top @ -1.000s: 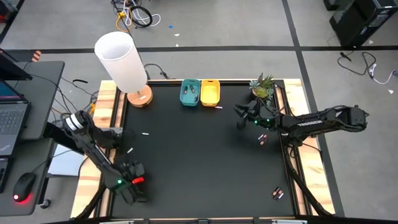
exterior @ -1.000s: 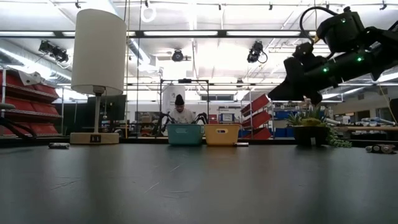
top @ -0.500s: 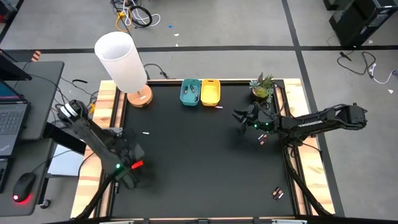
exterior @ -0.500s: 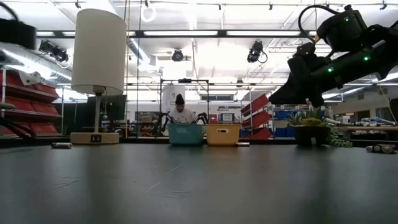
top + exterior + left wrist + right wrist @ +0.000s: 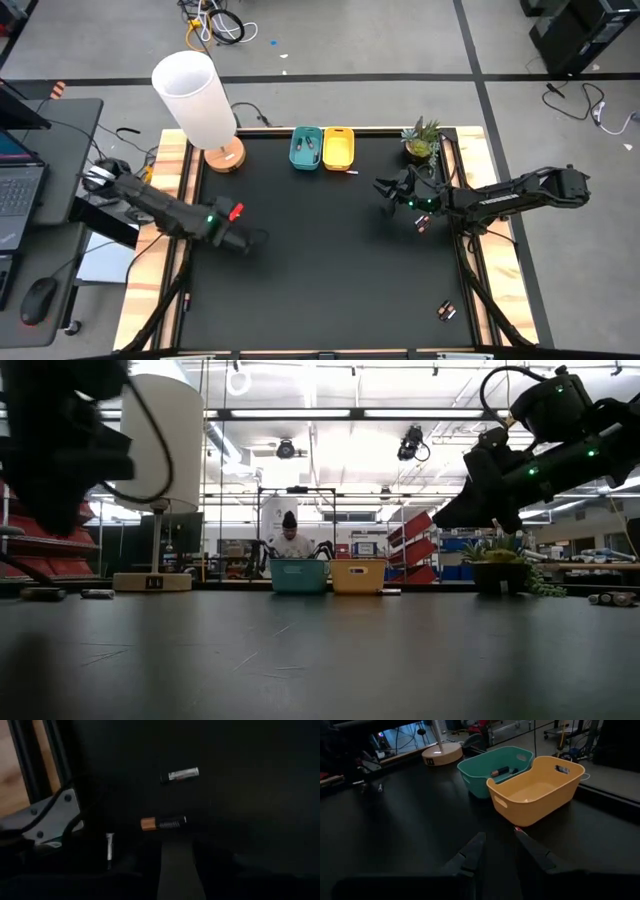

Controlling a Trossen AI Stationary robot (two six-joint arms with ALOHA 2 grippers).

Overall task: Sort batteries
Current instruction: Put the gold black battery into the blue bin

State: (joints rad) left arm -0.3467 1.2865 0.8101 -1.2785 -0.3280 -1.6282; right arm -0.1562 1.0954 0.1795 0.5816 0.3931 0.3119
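Observation:
In the left wrist view, a black battery with a copper end (image 5: 162, 823), a whitish battery (image 5: 180, 773) and another small whitish one (image 5: 109, 847) lie flat on the black mat. My left gripper (image 5: 258, 240) (image 5: 177, 852) hovers open just short of the black one. My right gripper (image 5: 380, 185) (image 5: 498, 834) (image 5: 450, 520) hangs open above the mat, facing the teal bin (image 5: 495, 772) and the yellow bin (image 5: 535, 787). Batteries (image 5: 502, 770) lie inside the teal bin. One small battery (image 5: 352, 172) lies in front of the yellow bin.
A white lamp (image 5: 195, 100) stands at the far left corner and a potted plant (image 5: 422, 140) at the far right. More batteries lie near the right edge (image 5: 422, 224) and near the right front corner (image 5: 446, 312). A person sits beyond the table (image 5: 290, 540).
My left arm has swung from the near left corner toward the far edge and to the right, and its gripper now hangs over the mat's left middle, above the batteries there.

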